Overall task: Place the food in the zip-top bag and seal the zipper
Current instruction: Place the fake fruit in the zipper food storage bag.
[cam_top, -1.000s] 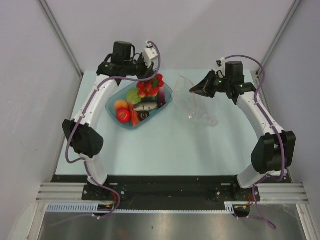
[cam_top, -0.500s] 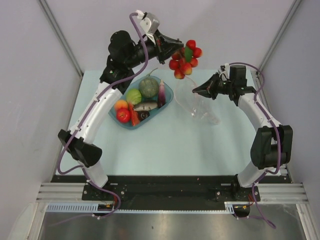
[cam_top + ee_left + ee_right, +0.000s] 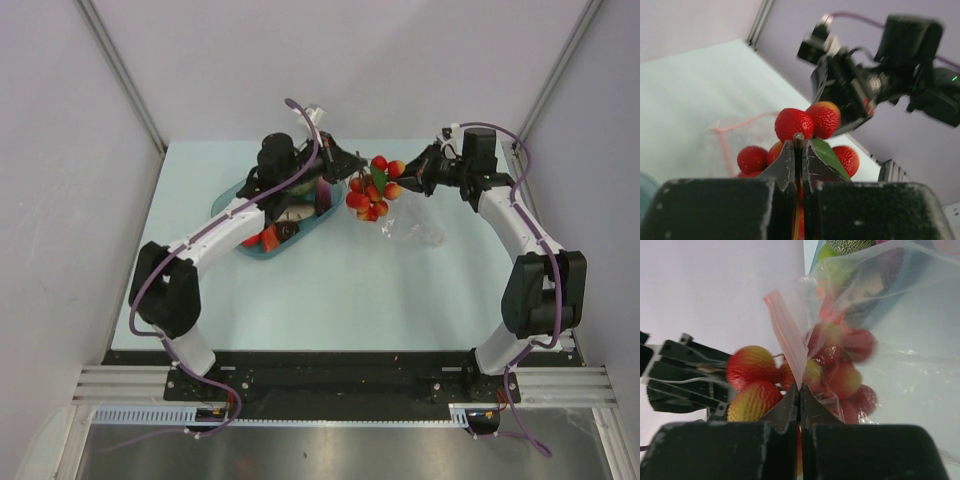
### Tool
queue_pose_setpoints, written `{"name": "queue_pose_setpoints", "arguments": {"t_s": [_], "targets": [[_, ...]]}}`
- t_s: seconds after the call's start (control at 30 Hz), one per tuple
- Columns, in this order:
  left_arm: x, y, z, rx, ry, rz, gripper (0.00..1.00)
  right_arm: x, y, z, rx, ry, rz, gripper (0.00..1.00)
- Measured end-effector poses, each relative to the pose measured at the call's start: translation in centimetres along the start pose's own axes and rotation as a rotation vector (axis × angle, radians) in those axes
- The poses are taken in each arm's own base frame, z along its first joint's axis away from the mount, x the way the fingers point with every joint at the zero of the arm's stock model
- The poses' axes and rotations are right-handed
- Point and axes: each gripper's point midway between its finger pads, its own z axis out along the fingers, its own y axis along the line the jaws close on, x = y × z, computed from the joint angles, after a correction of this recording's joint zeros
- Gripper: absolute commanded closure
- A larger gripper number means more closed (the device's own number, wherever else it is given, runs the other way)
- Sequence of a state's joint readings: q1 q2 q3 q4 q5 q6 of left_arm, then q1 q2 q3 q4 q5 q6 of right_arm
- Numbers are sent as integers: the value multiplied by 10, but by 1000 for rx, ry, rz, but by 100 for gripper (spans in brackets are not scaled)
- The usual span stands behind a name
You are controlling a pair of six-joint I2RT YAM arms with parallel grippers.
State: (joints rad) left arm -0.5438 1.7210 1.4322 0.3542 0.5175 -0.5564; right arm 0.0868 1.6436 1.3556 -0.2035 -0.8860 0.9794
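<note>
From above, my left arm stretches right from the blue tray (image 3: 232, 246). My left gripper (image 3: 345, 176) is clenched on the cluster of small red pieces (image 3: 370, 192), which hangs above the table (image 3: 300, 290) between the tray and the zip-top bag (image 3: 412, 228). My right gripper (image 3: 404, 182) pinches the bag's raised edge just right of the cluster, and the bag's body sags onto the table. Other food (image 3: 268, 238) lies at the tray's near end.

My left wrist camera adds the grip itself. The left gripper (image 3: 798, 145) has its fingers pressed together on the cluster's (image 3: 796, 123) thin stalk. The right gripper (image 3: 840, 97) sits just behind it, and the bag (image 3: 735, 131) is low on the left.

My right wrist camera shows the right gripper (image 3: 799, 390) clamped on the zipper (image 3: 787, 340). Some red pieces (image 3: 752, 365) are left of the strip and others blur through the bag (image 3: 890, 340). I cannot tell whether any are inside. The dark green squash (image 3: 850, 245) peeks in at the top.
</note>
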Motion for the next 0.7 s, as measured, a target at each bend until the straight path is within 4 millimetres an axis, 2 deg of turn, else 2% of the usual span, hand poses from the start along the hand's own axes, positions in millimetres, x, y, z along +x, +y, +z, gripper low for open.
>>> {"name": "queue_pose_setpoints", "arguments": {"t_s": [0.07, 0.13, 0.33, 0.47, 0.7], "targets": [[15, 14, -11, -51, 19, -6, 100, -1, 0, -1, -1, -1, 1, 100], [20, 19, -21, -78, 28, 4, 100, -1, 0, -2, -2, -1, 2, 100], [6, 9, -46, -84, 14, 141, 100, -3, 6, -3, -15, 0, -10, 100], [7, 4, -53, -62, 32, 235, 100, -7, 16, -5, -30, -10, -32, 100], [33, 8, -48, -71, 158, 386, 100, -3, 27, -3, -49, 1, -62, 100]]}}
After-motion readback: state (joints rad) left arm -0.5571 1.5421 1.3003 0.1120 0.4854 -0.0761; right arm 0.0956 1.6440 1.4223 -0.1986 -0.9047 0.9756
